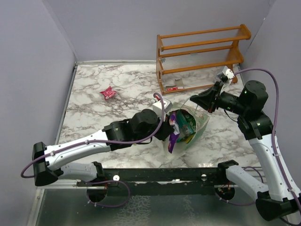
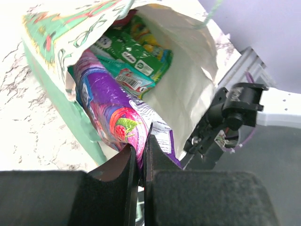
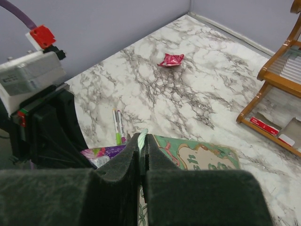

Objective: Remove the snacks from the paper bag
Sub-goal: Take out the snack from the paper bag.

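The left fingers [image 2: 140, 151] are clamped on the purple packet [image 2: 110, 115], which sticks out of the mouth of the paper bag [image 1: 201, 126]. The bag lies tipped at the middle of the tabletop [image 1: 94, 115], with green packets [image 2: 136, 56] inside. The right fingers [image 3: 142, 143] are closed on the bag's thin handle (probably to keep the mouth open and the bag anchored while the packet is drawn out)

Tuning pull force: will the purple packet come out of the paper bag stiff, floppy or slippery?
Likely floppy: the purple packet curves where it leaves the paper bag. Probably slippery: its film is glossy and the left end effector pinches only its end. The bag may drag along; the right end effector seems to grip its handle.
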### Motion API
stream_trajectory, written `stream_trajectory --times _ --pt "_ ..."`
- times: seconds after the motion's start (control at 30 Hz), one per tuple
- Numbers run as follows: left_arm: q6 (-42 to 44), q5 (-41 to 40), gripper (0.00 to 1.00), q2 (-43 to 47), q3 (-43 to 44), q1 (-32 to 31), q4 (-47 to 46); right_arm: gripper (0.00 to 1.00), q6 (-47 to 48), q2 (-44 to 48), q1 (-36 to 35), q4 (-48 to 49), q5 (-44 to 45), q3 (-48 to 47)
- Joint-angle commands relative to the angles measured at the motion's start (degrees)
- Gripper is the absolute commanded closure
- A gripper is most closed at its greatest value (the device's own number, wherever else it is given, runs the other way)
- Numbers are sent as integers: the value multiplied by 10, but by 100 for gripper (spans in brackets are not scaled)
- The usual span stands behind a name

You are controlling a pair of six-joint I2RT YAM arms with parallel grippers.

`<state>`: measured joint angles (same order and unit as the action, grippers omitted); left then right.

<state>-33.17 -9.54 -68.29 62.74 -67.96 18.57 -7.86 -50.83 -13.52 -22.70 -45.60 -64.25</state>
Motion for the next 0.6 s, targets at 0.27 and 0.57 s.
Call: stream_trajectory --times 0.27,0.57 --pt "71 64 100 67 -9 0 -9 99 -58 18 -2 69 65 4" --pt "65 201 100 -6 32 1 -81 99 -80 9 -2 122 132 -2"
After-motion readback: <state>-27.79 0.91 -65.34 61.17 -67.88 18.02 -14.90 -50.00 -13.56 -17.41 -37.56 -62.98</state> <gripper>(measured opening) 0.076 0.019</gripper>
